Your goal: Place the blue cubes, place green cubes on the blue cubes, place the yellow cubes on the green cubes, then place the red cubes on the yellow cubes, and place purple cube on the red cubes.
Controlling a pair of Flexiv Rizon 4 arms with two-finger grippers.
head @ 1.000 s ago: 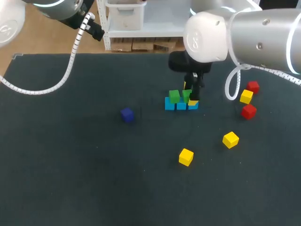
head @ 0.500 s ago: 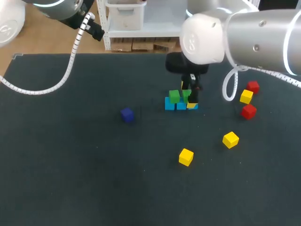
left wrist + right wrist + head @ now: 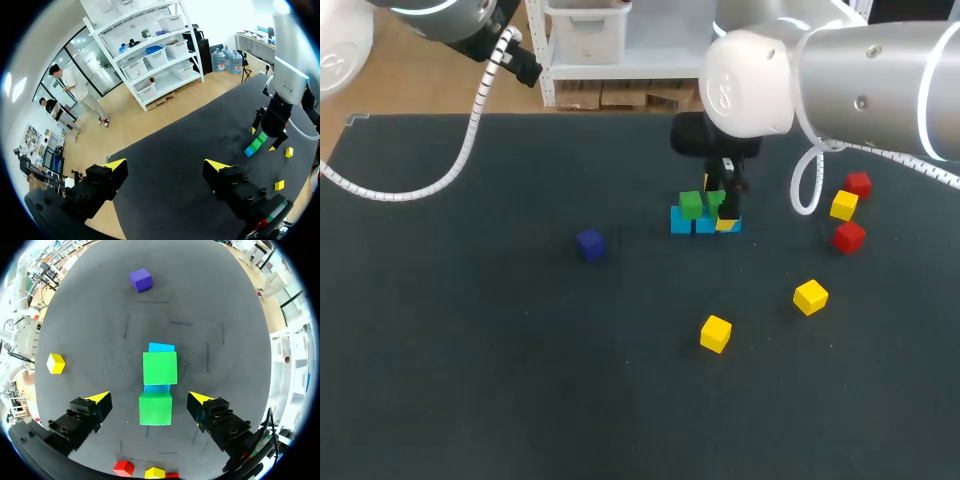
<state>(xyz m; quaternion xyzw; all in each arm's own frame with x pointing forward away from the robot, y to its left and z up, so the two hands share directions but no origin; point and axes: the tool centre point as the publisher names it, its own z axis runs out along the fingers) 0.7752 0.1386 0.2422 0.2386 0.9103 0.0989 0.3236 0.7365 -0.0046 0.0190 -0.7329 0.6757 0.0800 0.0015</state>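
Three blue cubes [image 3: 681, 222] lie in a row mid-table. Two green cubes rest on them, one [image 3: 160, 368] farther from the wrist and one [image 3: 155, 408] nearer. My right gripper [image 3: 150, 399] hangs open just over the nearer green cube [image 3: 715, 200], its fingertips [image 3: 98, 398] clear of the cube on both sides. A purple cube [image 3: 590, 243] sits alone to the left. Yellow cubes [image 3: 716, 333] [image 3: 810, 296] [image 3: 844, 205] and red cubes [image 3: 858, 184] [image 3: 849, 236] are scattered to the right. My left gripper [image 3: 166, 165] is open and empty, high beyond the table's far left corner.
My right arm [image 3: 840, 70] reaches in from the right above the red and yellow cubes. The left arm's white cable [image 3: 470, 130] hangs over the far left of the dark table [image 3: 470, 380].
My right gripper has opened off the nearer green cube and shifted slightly left. The cube stays on the blue row. The left arm has not moved.
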